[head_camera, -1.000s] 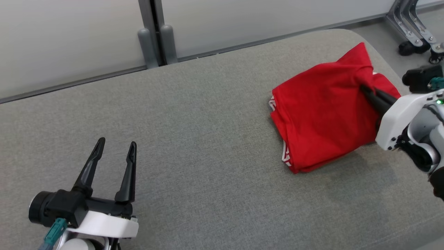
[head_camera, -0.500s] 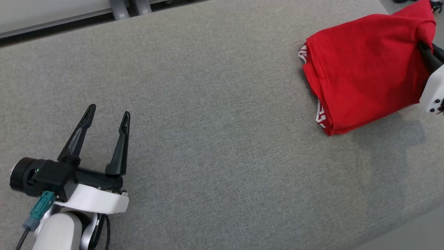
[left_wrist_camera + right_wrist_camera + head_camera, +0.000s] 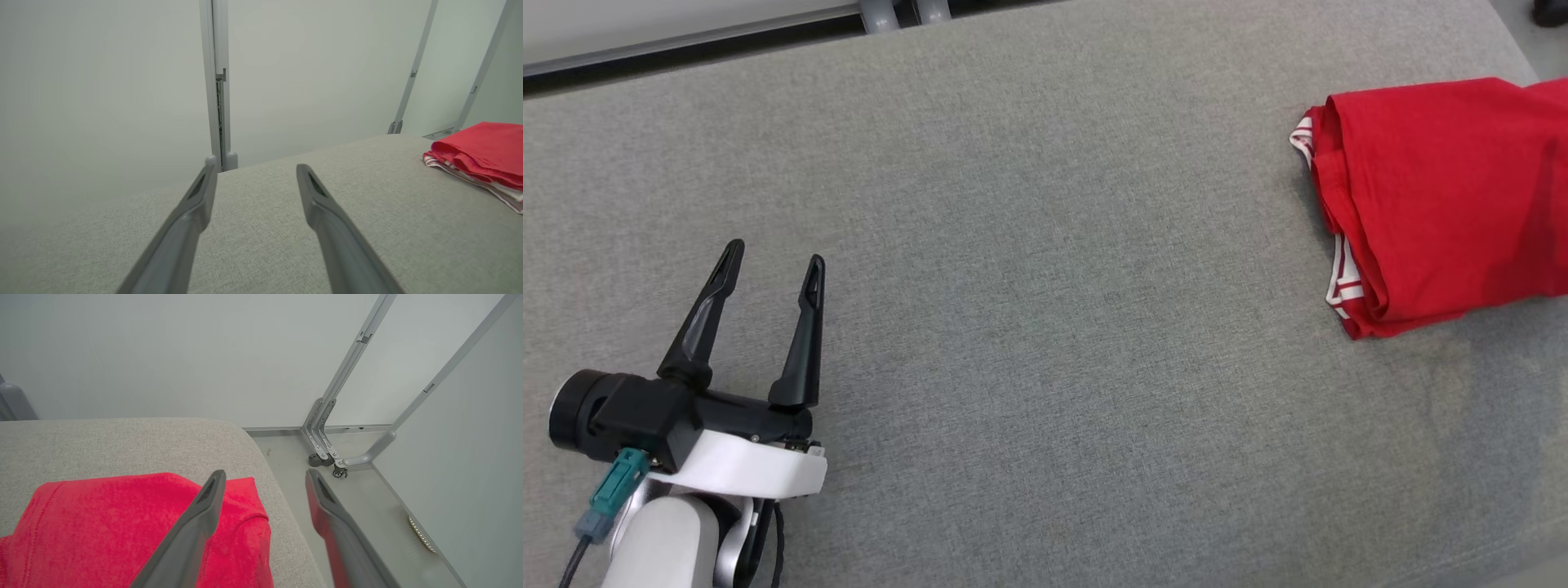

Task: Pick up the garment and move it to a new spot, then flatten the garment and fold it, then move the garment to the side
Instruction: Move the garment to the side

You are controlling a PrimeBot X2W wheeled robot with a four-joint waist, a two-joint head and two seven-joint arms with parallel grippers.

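I see left claw (image 3: pixel 775 255) spread, empty, near surface's (image 3: pixel 1045 327) left front edge; right claw (image 3: pixel 265 473) gaping, empty, over folded red garment (image 3: pixel 1445 196) at right edge.

All 3 views are evenly and brightly lit by soft, diffuse light, so that only a faint, soft-edged shadow is cast on the grey cushion (image 3: pixel 1045 245) below the red garment (image 3: pixel 1445 188) in the head view. In the wrist views the fingers (image 3: pixel 327 228) of the left gripper (image 3: pixel 256 164) and of the right gripper (image 3: pixel 266 471) are rendered blurred and washed to grey, a red tinge being picked up on 1 finger, while the wall posts (image 3: pixel 351 355) are shown slanted near the edges.
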